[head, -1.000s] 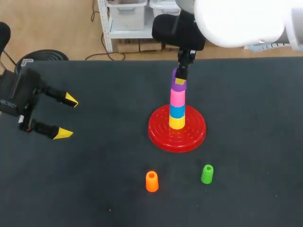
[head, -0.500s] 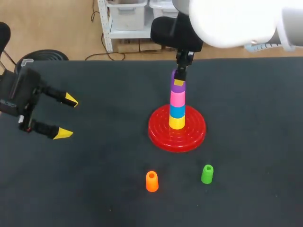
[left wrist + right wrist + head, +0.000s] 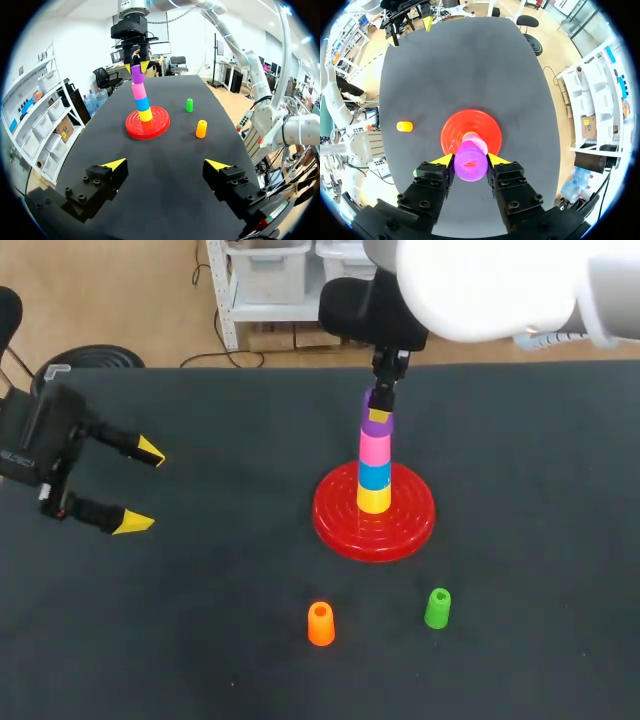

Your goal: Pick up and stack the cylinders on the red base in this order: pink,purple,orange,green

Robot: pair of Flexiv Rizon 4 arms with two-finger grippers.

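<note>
so right claw (image 3: 470, 160) pinches purple cylinder (image 3: 377, 423) atop pink cylinder (image 3: 375, 447) over red base (image 3: 420, 515) — left claw (image 3: 142, 488) spread.

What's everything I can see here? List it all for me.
table: 1, black, under everything
base: 1, red, mid-table
yellow cylinder: 1, lowest on base
blue cylinder: 1, on yellow
pink cylinder: 1, on blue
purple cylinder: 1, top of stack
orange cylinder: 1, on table, apart from base
green cylinder: 1, on table, beside orange
left gripper: 1, yellow tips, open, empty, away from stack
right gripper: 1, yellow tips, shut on purple cylinder
</note>
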